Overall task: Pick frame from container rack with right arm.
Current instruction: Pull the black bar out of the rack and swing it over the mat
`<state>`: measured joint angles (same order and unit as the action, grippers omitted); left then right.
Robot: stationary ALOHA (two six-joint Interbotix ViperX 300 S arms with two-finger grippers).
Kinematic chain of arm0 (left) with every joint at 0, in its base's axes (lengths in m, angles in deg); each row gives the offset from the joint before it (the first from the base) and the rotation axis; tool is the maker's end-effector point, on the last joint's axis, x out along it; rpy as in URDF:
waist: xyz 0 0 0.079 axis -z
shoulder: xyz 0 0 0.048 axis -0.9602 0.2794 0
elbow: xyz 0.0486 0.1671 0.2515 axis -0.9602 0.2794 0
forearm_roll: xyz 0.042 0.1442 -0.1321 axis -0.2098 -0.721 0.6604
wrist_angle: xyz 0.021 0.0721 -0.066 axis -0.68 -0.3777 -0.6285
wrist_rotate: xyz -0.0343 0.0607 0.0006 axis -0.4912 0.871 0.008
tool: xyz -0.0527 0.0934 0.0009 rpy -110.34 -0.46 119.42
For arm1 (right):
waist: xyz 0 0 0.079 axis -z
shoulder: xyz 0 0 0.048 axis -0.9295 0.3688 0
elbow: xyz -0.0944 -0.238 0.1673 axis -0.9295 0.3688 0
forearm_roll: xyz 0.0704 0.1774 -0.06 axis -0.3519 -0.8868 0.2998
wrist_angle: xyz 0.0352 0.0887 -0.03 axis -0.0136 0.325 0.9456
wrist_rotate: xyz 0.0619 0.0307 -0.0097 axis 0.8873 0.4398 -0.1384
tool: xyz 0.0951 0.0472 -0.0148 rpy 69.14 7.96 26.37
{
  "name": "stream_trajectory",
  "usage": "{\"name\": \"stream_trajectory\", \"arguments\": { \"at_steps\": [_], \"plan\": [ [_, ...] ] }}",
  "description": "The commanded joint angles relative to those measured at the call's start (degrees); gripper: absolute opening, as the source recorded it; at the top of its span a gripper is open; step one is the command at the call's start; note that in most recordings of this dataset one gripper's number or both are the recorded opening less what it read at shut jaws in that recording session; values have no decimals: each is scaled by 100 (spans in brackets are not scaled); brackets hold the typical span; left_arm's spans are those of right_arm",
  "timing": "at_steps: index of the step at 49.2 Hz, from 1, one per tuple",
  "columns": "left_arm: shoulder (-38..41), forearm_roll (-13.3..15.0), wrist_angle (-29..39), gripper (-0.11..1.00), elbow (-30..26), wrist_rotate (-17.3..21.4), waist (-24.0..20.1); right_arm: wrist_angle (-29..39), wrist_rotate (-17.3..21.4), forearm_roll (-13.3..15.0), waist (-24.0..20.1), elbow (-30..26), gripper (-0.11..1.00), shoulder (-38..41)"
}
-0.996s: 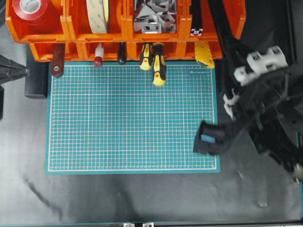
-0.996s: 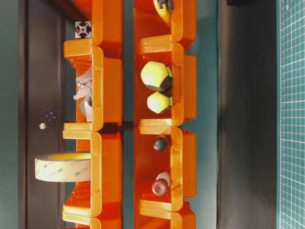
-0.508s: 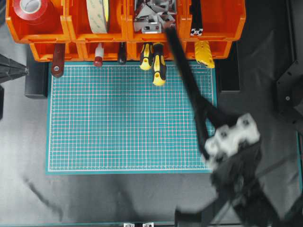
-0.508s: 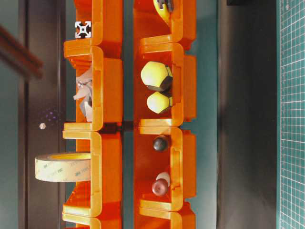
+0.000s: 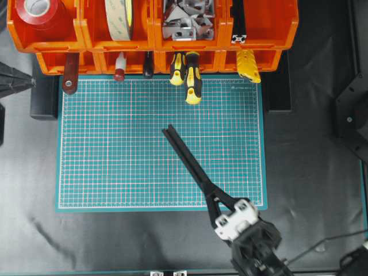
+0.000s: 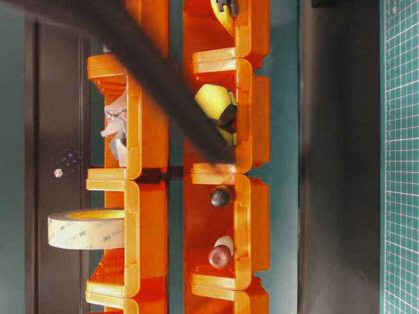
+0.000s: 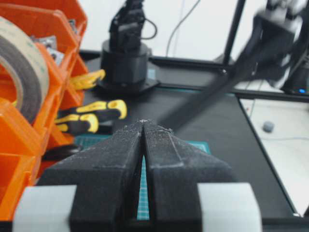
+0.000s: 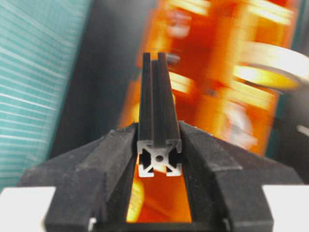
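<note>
My right gripper (image 5: 210,193) is shut on one end of the frame (image 5: 188,162), a slim black grooved bar. The bar slants up-left over the green mat (image 5: 115,144), clear of the container rack (image 5: 86,35). In the right wrist view the frame (image 8: 155,96) sits between the pads of the gripper (image 8: 159,141), its silvery slotted end facing the camera. The table-level view shows the frame (image 6: 157,72) as a blurred dark diagonal in front of the orange bins (image 6: 147,118). My left gripper (image 7: 144,124) is shut on nothing, beside the rack at the far left (image 5: 23,84).
Another black bar (image 5: 238,23) lies in the top right bin. Yellow-and-black screwdrivers (image 5: 192,80) stick out of the lower tier over the mat's back edge. Tape rolls (image 5: 118,17) and metal brackets (image 5: 187,20) fill other bins. A black arm base (image 5: 351,109) stands at right.
The right arm has swung from the rack's right end down to the mat's front edge, carrying the frame, which now points up-left over the mat. The left gripper has stayed put.
</note>
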<state>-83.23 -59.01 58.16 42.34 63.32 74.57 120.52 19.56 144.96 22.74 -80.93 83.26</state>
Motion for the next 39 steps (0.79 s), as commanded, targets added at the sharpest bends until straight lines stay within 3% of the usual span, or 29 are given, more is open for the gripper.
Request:
{"name": "stream_trajectory", "arguments": {
  "at_steps": [1,10,22,33,39],
  "plan": [
    [-9,-9,-26,0,-70,0,-70,-563,229,-44,97,369,26,-176],
    [-105,-9,-26,0,-70,18,-141,-1397,378,-53,422,949,26,-229],
    [-220,-9,-26,0,-62,-9,-149,-2408,369,0,1020,1318,26,-299],
    [-229,-9,-26,0,-53,-9,-211,-3331,352,281,1529,1529,26,-237],
    [-237,-9,9,0,-53,-9,-308,-3507,352,448,1775,1521,26,-132]
  ]
}}
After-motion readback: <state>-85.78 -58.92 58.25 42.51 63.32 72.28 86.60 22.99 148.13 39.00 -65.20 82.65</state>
